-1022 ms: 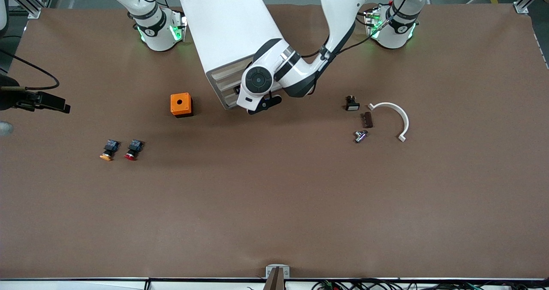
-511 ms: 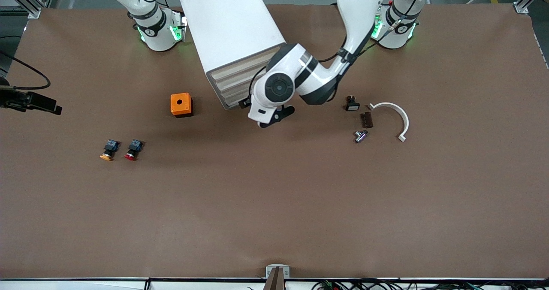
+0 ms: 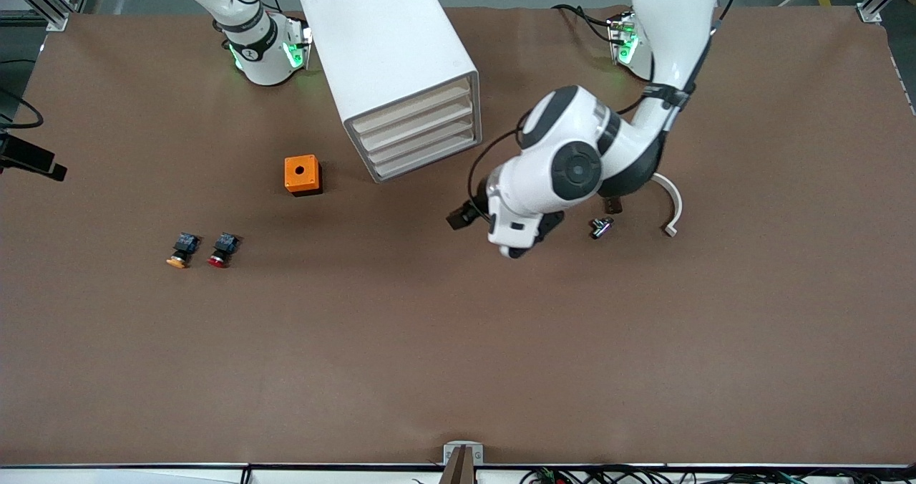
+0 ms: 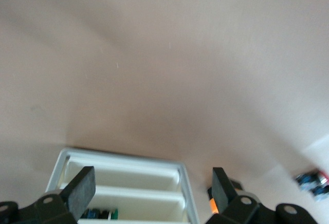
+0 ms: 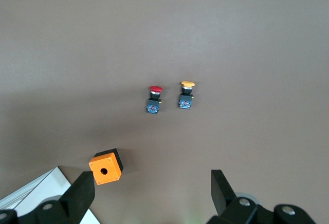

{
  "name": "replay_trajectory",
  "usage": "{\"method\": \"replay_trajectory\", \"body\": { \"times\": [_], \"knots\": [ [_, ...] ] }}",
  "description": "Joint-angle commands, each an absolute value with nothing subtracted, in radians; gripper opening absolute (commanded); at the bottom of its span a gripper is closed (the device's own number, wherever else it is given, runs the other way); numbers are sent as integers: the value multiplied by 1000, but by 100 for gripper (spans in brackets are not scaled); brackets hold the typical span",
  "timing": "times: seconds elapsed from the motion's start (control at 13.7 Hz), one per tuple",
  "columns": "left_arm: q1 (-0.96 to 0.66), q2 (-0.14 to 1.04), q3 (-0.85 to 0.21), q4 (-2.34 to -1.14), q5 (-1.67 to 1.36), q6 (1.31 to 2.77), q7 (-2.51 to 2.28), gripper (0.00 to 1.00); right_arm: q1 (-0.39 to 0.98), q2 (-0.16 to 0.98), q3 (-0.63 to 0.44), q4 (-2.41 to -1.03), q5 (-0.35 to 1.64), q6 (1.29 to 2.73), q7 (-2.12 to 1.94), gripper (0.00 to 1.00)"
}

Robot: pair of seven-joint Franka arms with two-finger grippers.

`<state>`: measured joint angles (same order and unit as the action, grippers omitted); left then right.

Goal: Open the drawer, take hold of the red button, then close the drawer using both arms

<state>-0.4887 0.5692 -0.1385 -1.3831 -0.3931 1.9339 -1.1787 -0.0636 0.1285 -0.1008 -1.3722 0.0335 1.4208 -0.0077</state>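
1. Brown desk [image 3: 429, 341] carries a white drawer cabinet [image 3: 390, 54], the landmark used below, standing between the two arm bases.
2. All cabinet drawers [image 3: 418, 137] sit flush; none is pulled out.
3. An orange cube [image 3: 302, 175] with a hole lies just beside the cabinet, toward the right arm's end of the desk.
4. The button [image 3: 222, 250] with the red cap lies on the desk, nearer to the front camera than the cabinet and toward the right arm's end, well apart from it. A like button with an orange cap [image 3: 182, 250] lies just beside it.
5. Left end effector [image 3: 501, 244] hangs over bare desk near the cabinet front, released and empty; its fingers [image 4: 82, 190] stand wide apart.
6. Right end effector [image 5: 151, 196] is released and empty, over the desk above the cube and both buttons.
7. A white curved part [image 3: 669, 197] and a small metal part [image 3: 601, 227] lie toward the left arm's end, apart from the cabinet.
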Motion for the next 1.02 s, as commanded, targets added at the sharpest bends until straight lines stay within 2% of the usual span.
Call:
{"method": "replay_trajectory", "body": {
  "times": [0.0, 0.15, 0.44, 0.8, 0.95],
  "knots": [
    [-428, 540, -144, -1407, -319, 1934, -1175, 100, -83, 100, -80, -1390, 46, 1410, -8, 100],
    [-385, 538, -146, -1405, -243, 1934, -1172, 100, -77, 49, -78, -1449, 46, 1443, -6, 100],
    [-309, 538, -147, -1405, -153, 1934, -1175, 100, -54, -147, -77, -1722, 46, 1594, -8, 100],
    [-230, 540, -147, -1390, -155, 1936, -1139, 100, -40, -172, -65, -1713, 35, 1552, -6, 100],
    [-172, 525, -150, -1390, -169, 1931, -964, 100, -40, -176, -55, -1713, 35, 1554, -6, 100]
  ]
}}
